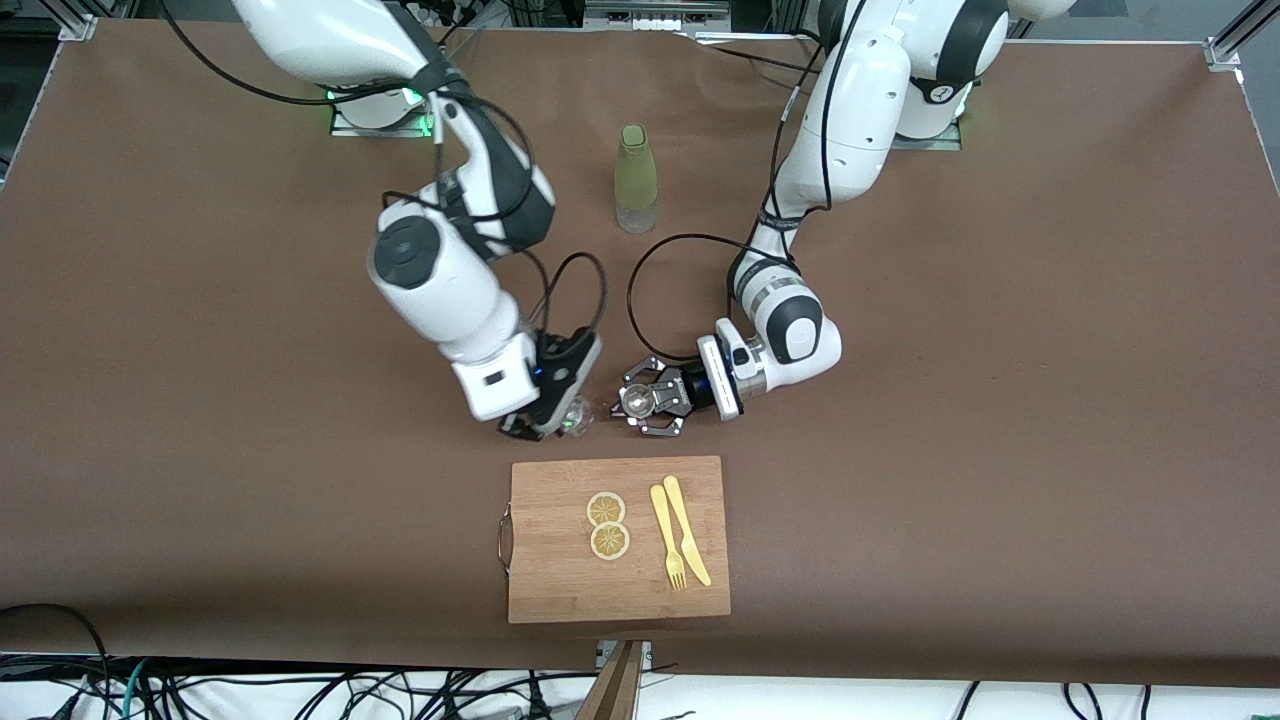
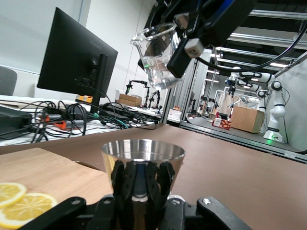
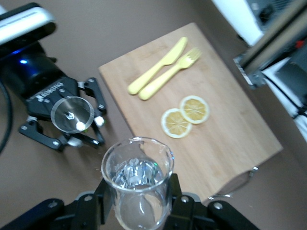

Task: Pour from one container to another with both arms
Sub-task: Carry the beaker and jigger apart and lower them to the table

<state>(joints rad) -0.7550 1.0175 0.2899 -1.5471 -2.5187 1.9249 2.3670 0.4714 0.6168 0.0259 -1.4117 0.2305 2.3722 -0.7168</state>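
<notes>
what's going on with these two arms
A pour is being set up. The right end effector holds a clear glass beaker up in the air, tilted toward a metal cup gripped by the left end effector. Both are well above the table beside a cutting board with lemon slices, a fork and a knife. A green bottle stands untouched.

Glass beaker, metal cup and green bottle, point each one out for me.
Glass beaker (image 3: 138, 179), right wrist view, on its clear wall below the rim.
Metal cup (image 2: 143, 155), left wrist view, on its shiny flared wall.
Green bottle (image 1: 636, 178), front view, on its green body.
</notes>
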